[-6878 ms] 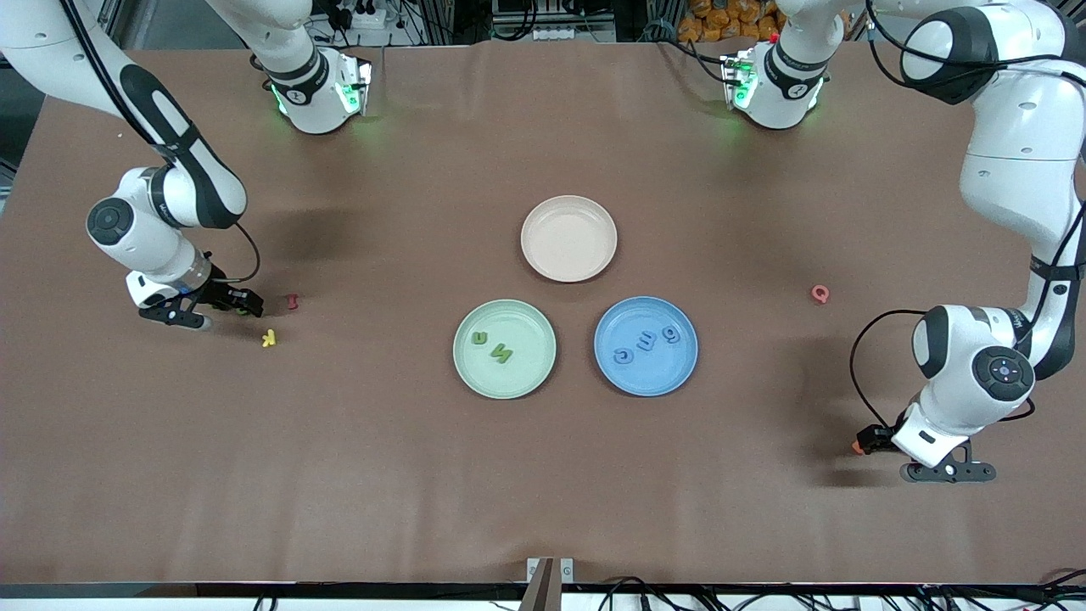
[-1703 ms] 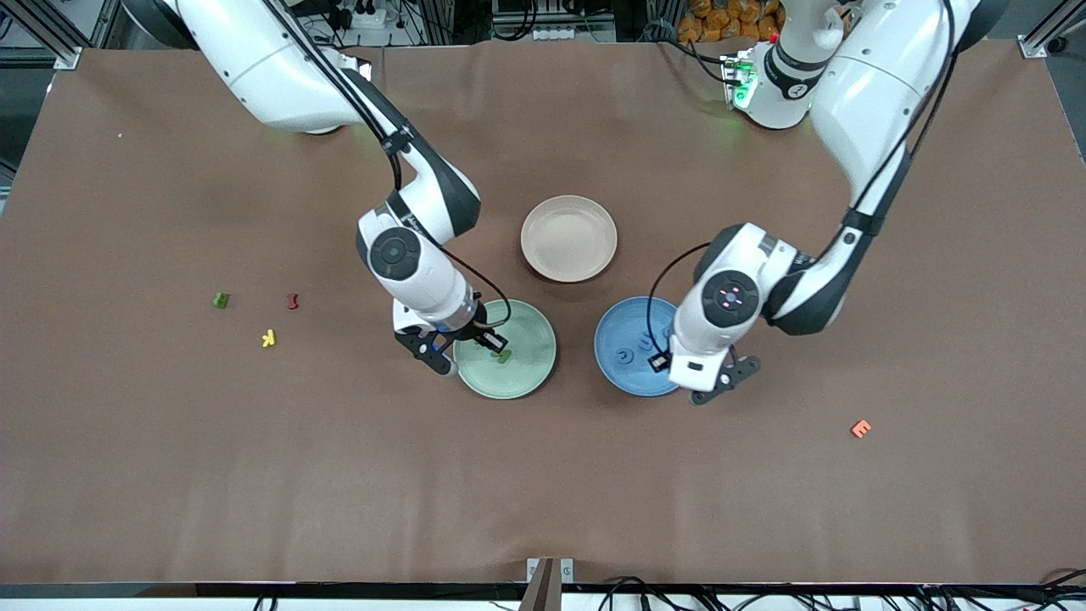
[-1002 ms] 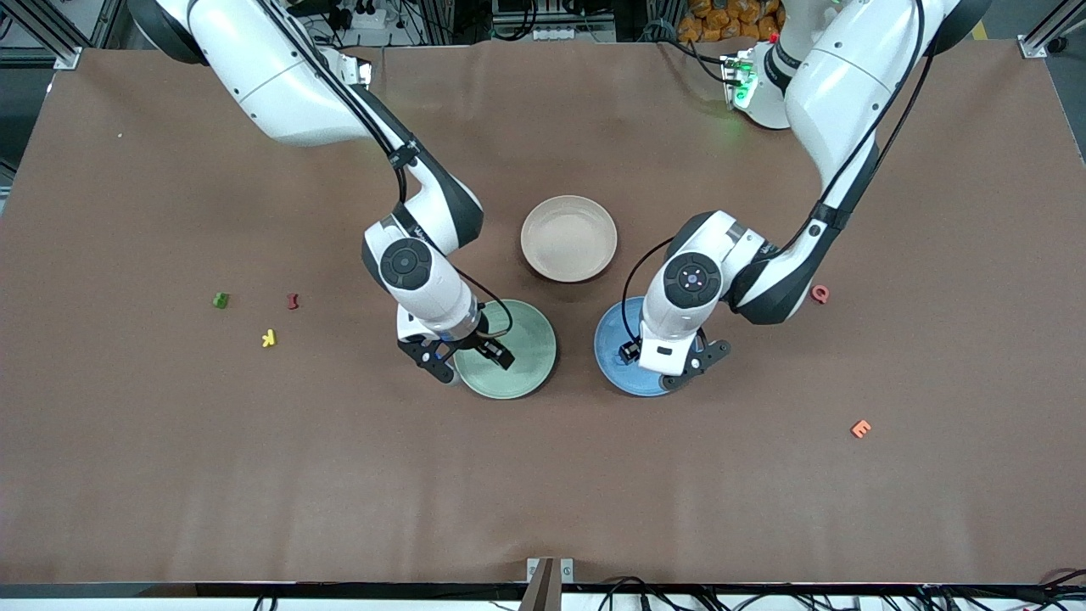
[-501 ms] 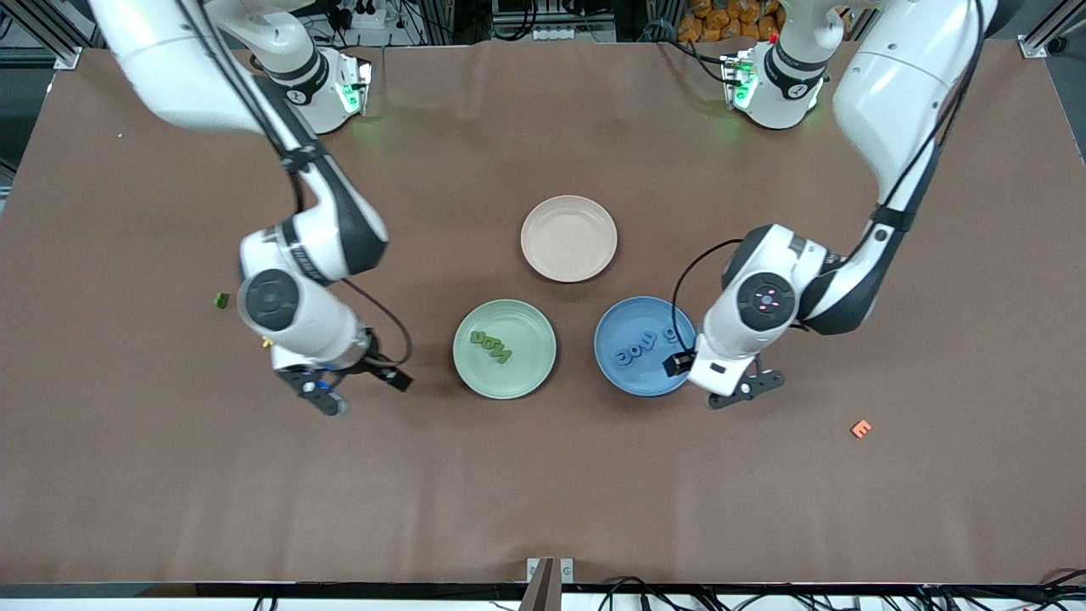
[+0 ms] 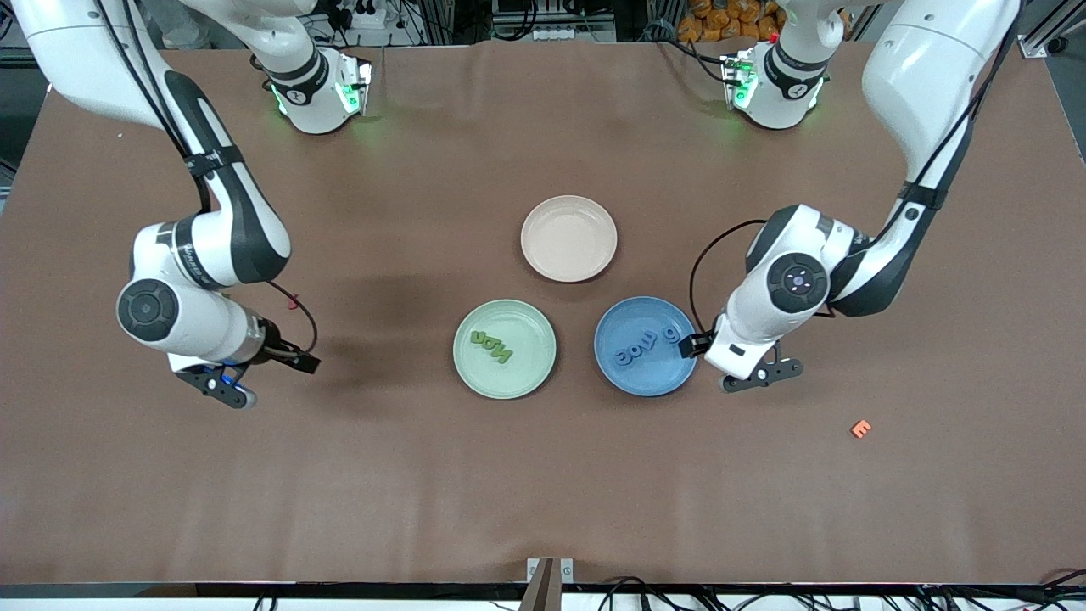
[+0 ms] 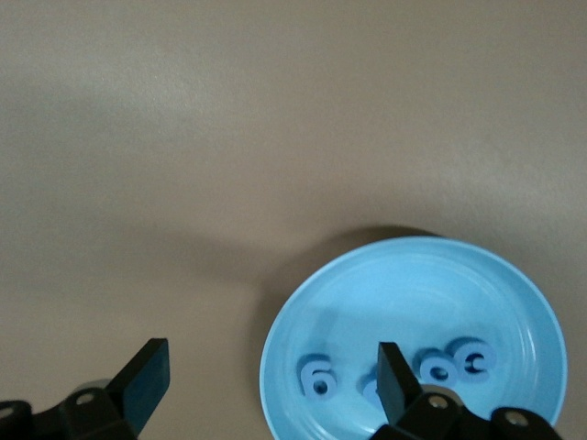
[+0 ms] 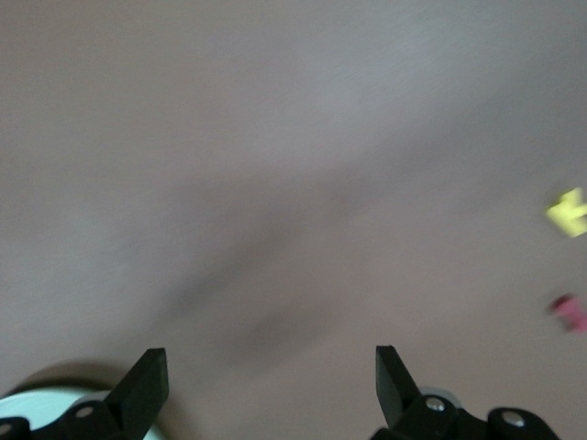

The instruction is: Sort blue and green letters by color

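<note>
Left pincer: spread wide, holding nothing, up over the brown worktop just beside the blue plate. Four blue letters in that plate. Right pincer: spread wide too, empty, up over bare worktop toward the right arm's end. Green letters in the green plate, beside the blue one. Yellow piece and pink piece on the worktop. Orange letter well apart from the plates.

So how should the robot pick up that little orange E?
Probably from straight above: the orange E lies flat on the table, so only its outer edges can be pinched. The open left gripper, over the blue plate edge, is closest.
</note>
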`<state>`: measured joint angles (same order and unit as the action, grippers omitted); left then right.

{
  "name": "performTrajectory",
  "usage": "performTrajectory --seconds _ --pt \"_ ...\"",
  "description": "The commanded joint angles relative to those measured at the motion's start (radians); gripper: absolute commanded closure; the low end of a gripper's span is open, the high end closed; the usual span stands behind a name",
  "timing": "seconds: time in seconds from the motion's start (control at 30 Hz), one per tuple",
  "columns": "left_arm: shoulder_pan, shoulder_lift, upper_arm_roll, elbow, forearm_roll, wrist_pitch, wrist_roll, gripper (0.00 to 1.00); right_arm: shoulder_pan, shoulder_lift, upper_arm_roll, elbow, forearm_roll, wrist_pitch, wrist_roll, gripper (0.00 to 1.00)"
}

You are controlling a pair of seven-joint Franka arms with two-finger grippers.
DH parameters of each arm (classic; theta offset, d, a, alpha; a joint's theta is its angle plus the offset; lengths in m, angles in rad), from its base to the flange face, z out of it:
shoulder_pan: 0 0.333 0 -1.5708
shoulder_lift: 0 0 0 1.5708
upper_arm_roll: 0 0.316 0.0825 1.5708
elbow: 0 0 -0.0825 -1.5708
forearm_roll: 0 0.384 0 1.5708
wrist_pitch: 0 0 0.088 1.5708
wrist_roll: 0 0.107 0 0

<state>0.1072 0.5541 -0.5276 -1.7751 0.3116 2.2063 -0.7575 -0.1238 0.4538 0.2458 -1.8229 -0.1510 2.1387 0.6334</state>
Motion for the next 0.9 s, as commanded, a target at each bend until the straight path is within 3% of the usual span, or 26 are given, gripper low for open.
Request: performTrajectory --seconds 0.0,0.03,0.53,0.67,0.87 --pt "0.088 -0.08 -0.074 -0.098 0.014 0.01 0.046 0.0 -0.097 -0.13 0.023 -0.205 -0.07 0.076 -0.109 0.0" --pt "0.085 -0.126 -0.077 -0.128 0.014 0.01 0.047 0.0 -0.175 -0.173 0.023 -0.298 -0.125 0.142 -0.229 0.0" --pt "0.083 -0.218 -0.045 -0.162 -0.04 0.01 0.174 0.0 -0.275 -0.207 0.02 -0.406 -0.209 0.25 -0.339 0.0" --pt "0.043 -0.278 0.015 -0.208 -0.121 0.01 0.259 0.0 -0.29 -0.216 0.02 -0.423 -0.228 0.259 -0.347 0.0" --pt "-0.125 -0.394 0.207 -0.28 -0.244 0.01 0.369 0.0 -0.321 -0.214 0.018 -0.464 -0.278 0.343 -0.362 0.01"
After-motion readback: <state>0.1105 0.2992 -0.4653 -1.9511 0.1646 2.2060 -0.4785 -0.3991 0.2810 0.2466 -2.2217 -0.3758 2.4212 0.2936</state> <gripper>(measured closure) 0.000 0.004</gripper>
